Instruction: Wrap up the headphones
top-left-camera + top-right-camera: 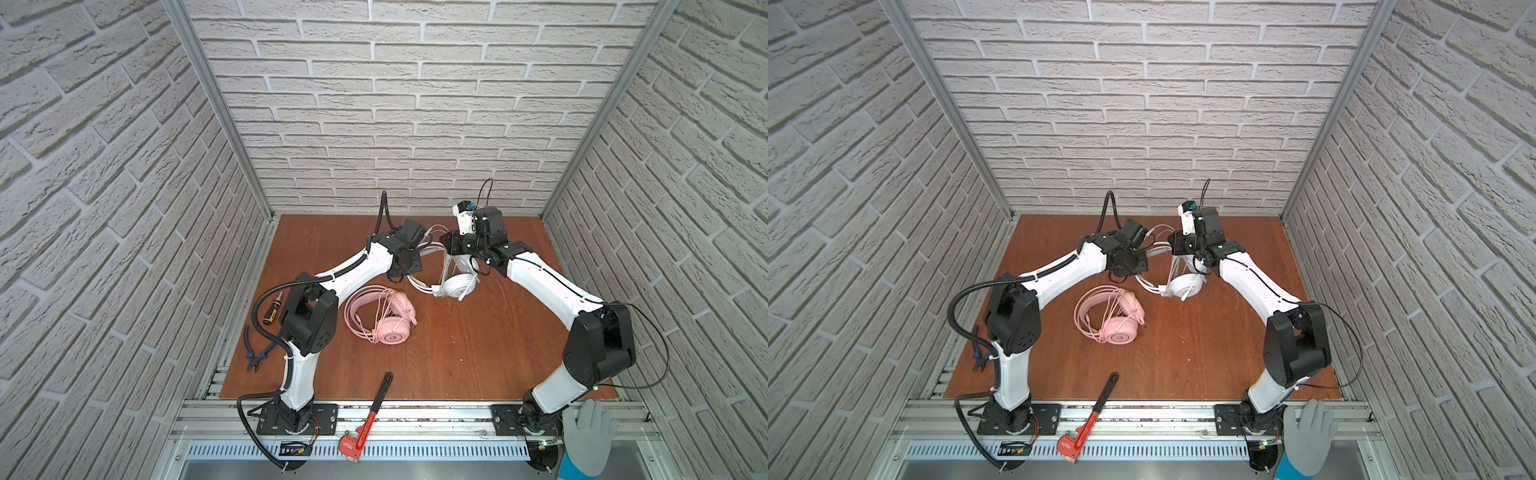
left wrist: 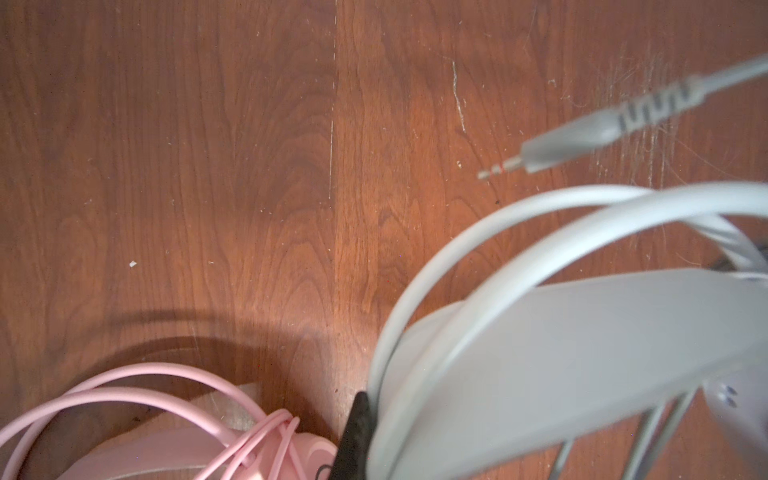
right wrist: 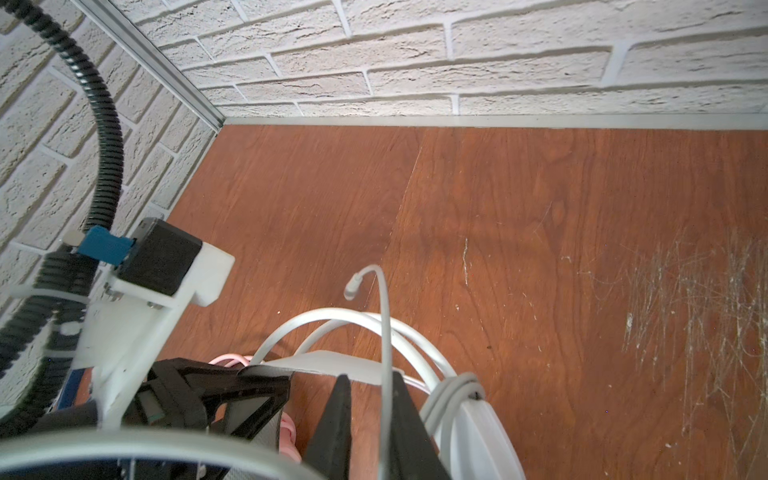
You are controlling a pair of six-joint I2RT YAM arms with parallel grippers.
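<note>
My right end effector [image 3: 370,380]: the jaws stand a little apart, with bare wood showing between them. The thin cable [image 3: 385,316] runs up through the gap and leans on one finger. I read it as let go rather than pinched, though the wrist view is too close to be sure. Its plug [image 3: 352,289] curls over free just beyond the fingertips.

My left end effector [image 1: 419,248]: clenched on the headband [image 3: 328,362] of the white headset [image 1: 457,286], holding the band up between my two wrists. One ear cup hangs low, at or just above the tabletop [image 1: 478,357]; I cannot tell which.

Step in hand, as I judge it: the end of the wrap on the white headset. Several turns of cable lie over the headband, and a tight bundle sits round the side arm beside my right fingers. Only the short tail with the plug is loose.

Next move calls for tucking that tail under a turn so the coils do not spring off, then lowering the set. The left grip should not let go before that.

The pink headset [image 1: 390,320] lies flat on the tabletop near my left arm, well apart from both end effectors. Its cable is looped loosely over band and cups, and it looks wrapped.
</note>
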